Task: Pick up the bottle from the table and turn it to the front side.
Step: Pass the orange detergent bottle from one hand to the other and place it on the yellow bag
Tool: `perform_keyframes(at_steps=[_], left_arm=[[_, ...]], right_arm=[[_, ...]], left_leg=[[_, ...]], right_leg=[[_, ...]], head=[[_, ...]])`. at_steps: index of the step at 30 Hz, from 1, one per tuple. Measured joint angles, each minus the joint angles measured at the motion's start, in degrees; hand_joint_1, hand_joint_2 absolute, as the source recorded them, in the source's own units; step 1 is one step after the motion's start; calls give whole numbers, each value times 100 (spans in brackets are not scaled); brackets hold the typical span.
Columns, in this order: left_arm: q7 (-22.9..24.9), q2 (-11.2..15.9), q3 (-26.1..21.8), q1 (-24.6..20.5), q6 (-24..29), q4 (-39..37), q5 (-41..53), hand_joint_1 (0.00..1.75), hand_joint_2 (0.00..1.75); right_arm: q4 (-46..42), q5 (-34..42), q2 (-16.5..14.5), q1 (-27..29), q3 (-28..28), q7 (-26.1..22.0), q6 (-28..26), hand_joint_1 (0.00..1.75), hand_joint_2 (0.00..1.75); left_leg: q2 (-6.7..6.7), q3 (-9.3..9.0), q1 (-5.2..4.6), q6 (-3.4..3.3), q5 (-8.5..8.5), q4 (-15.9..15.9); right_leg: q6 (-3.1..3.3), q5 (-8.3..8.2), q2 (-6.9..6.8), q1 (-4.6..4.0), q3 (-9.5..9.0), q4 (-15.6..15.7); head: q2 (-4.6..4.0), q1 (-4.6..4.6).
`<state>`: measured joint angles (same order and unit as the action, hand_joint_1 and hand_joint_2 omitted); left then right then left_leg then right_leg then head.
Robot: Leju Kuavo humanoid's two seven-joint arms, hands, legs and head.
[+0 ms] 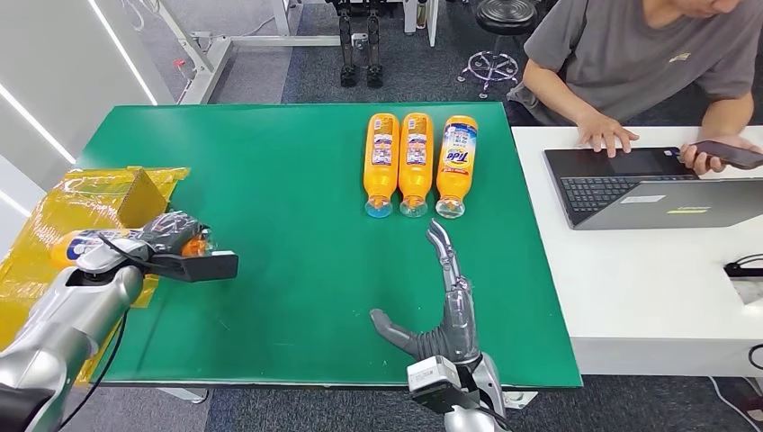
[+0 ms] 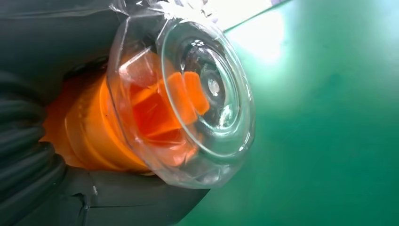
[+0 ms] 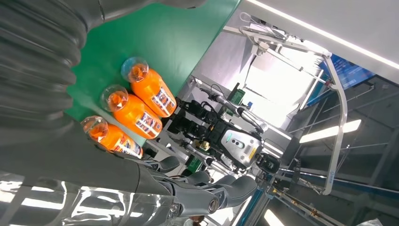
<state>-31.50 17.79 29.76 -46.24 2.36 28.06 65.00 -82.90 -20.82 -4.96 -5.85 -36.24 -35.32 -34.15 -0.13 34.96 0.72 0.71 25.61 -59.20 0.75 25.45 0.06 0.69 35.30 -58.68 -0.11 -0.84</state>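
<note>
Green table [image 1: 297,180]; left hand [image 1: 166,238] grips bottle [image 1: 85,245], right hand [image 1: 445,310] apparently spread, empty.

The table [image 1: 297,270] is green. Three orange bottles [image 1: 416,164] have clear caps and white-and-blue labels. The held bottle [image 2: 141,113] is orange with a clear cap. Yellow boxes [image 1: 108,193] lie at the left end of the table.

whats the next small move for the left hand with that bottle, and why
Probably move right and lower the bottle to set it on the table. The left hand already holds an orange bottle off the green table, clear cap pointing inward. Of the three bottles lying in a row, only the right one shows the Tide front. The right hand hovers open.
</note>
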Motion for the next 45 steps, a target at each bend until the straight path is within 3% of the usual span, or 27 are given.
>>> perform_keyframes(at_steps=[15,16,19,20,32,45], left_arm=[[-183,-115,315,145,-190,-135,-157,175,175],[-175,-132,335,144,-190,-143,-159,160,175],[-159,-184,409,134,-201,-172,-170,29,175],[-156,-205,432,124,-218,-189,-173,0,175],[14,-369,613,-16,-92,-372,-275,0,175],[26,-150,573,131,824,-407,-858,0,175]], right_arm=[[66,71,11,-28,-3,0,10,0,175],[78,81,11,-42,-5,0,15,0,175],[127,134,11,-89,-10,-15,15,0,175],[144,157,11,-101,-11,-31,7,0,175],[311,285,11,-178,-16,-138,-86,0,175],[350,281,11,-180,-15,-140,-72,0,175]], left_leg=[[0,0,0,0,0,0],[0,0,-1,0,0,0],[-1,0,-2,0,0,0],[-1,0,-2,0,0,0],[2,0,-1,0,0,0],[3,1,-1,0,0,0]], right_leg=[[0,0,0,0,1,0],[0,0,0,0,0,0],[0,0,-1,1,0,0],[0,0,-1,1,0,1],[0,0,2,1,1,0],[0,0,3,1,1,-1]], head=[[0,1],[0,1],[0,1],[0,0],[0,1],[0,0]])
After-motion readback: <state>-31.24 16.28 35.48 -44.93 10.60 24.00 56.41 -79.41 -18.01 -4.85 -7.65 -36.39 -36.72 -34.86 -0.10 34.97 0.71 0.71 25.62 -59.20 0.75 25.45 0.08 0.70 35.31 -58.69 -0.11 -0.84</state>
